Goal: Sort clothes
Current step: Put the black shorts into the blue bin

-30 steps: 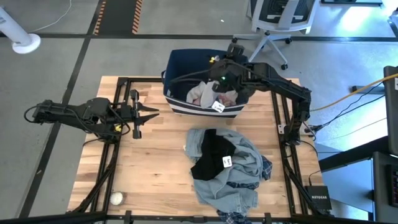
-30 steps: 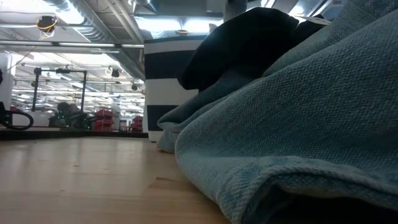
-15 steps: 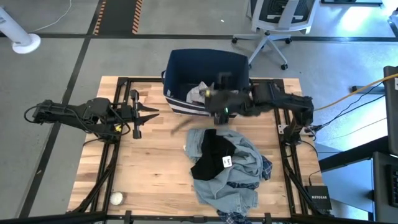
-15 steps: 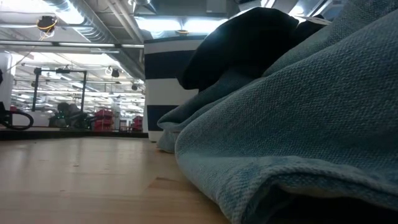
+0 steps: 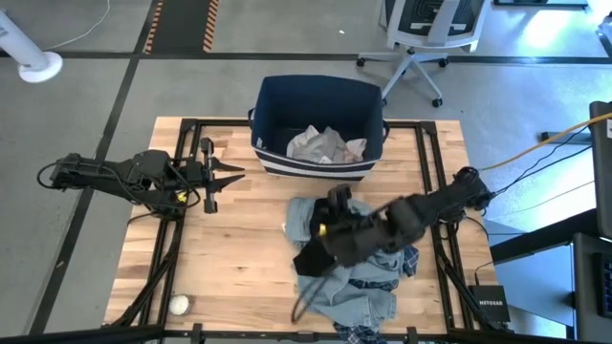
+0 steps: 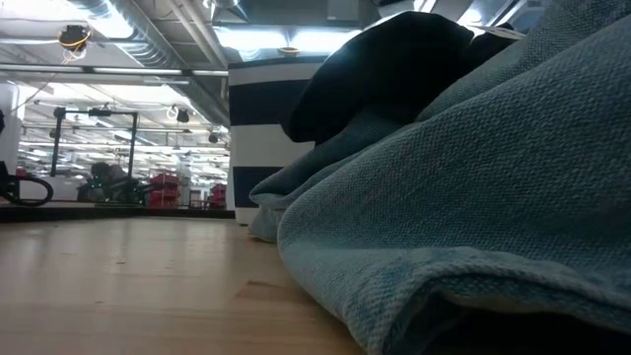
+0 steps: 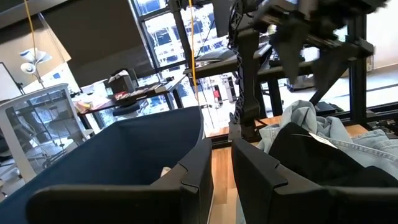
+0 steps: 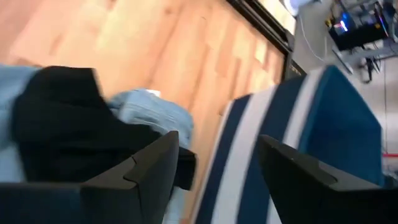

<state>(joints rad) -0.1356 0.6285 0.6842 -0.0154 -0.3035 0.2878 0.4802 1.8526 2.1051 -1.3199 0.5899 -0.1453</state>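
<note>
Right gripper: hovering over the pile, fingers spread apart, nothing between them, touching no cloth as far as can be told.
Directly under the gripper: soft black garment with a small white tag, lying on top of the heap, probably next to be taken because nothing is covering it.
Just beneath and around that: crumpled grey-blue denim-like garments, spreading across the pale wooden table, with a scrap of blue plaid peeking out at the near edge; waiting unsorted.
Beyond the gripper: navy fabric bin with white stripes, standing at the table's far edge, holding white and pale pink clothes; judging these as already sorted.
Well off to the side: left gripper, held high above the table, fingers parted and empty, waiting.
Farthest from the work: small white ball, sitting alone near the table corner, playing no part.
</note>
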